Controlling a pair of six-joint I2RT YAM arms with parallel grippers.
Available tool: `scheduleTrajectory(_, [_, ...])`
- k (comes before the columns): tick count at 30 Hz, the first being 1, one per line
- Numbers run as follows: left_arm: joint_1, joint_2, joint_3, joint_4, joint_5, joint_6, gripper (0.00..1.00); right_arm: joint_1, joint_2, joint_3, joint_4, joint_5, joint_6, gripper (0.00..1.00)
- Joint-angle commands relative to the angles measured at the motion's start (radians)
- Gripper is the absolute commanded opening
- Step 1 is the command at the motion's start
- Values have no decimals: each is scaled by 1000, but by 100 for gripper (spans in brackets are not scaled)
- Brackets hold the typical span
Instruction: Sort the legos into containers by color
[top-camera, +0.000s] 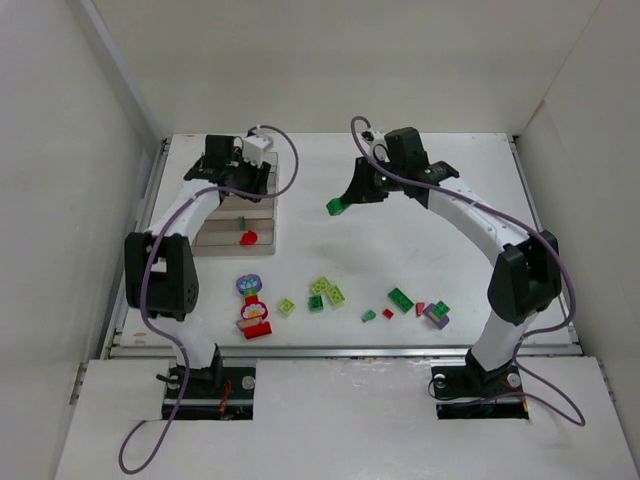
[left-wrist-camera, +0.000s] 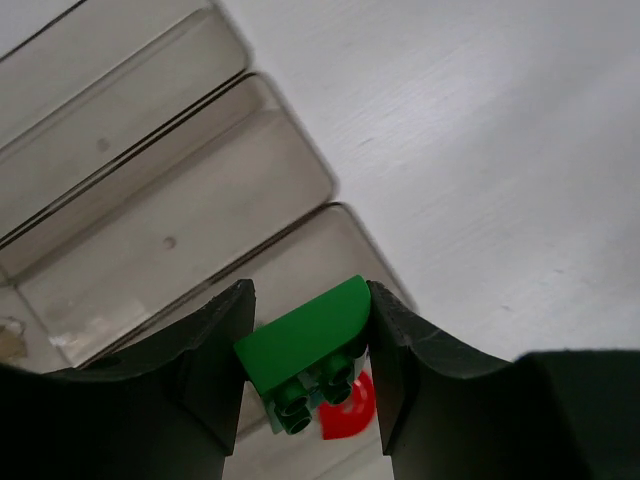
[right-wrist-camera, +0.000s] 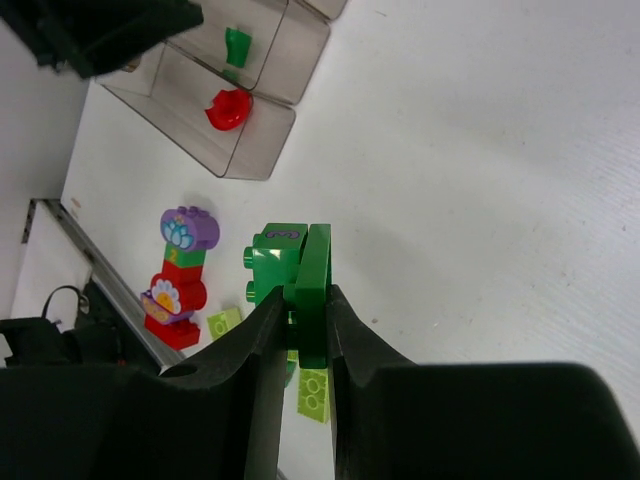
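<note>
The left gripper (left-wrist-camera: 310, 322) is clamped on a rounded green brick (left-wrist-camera: 300, 348) above the tray (left-wrist-camera: 180, 215). The brick's long axis spans the gap between the fingers, tilted up toward the right finger in the wrist view. Its curved face points at the tray and its studs point back toward the camera. Below it, a red piece (left-wrist-camera: 350, 422) lies in the tray's end compartment.

The right gripper (right-wrist-camera: 305, 300) pinches a dark green brick (right-wrist-camera: 275, 255) by a thin edge, well above the table (right-wrist-camera: 480, 150) and right of the tray. Its long axis runs out along the fingers and its studs face left in the wrist view.

From above, the tray's compartments run left to right. A small green piece (top-camera: 241, 222) sits in the compartment next to the red one.

The flower piece (top-camera: 252, 306) lies flat near the front edge, purple end far and red base near. Lime, green, red and purple loose bricks (top-camera: 401, 299) are scattered to its right.
</note>
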Motion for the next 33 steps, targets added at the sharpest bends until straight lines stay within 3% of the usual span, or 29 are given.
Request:
scheduleTrajectory(1, [84,104,125,-11,-28,-31,0,-12,39,113,-29,-14,-59,0])
scheduleTrajectory(14, [114,272,254,64,-96,-34,0,-55,171,242,-122,-65,-121,0])
scheduleTrajectory(23, [135,132,88,33,-63,-43,0,-73,189,277,-156,-65,-152,0])
scheduleTrajectory(33, [135,102,-5,-11,-63,-63,0,-73,218,268,-156,-105,-161,0])
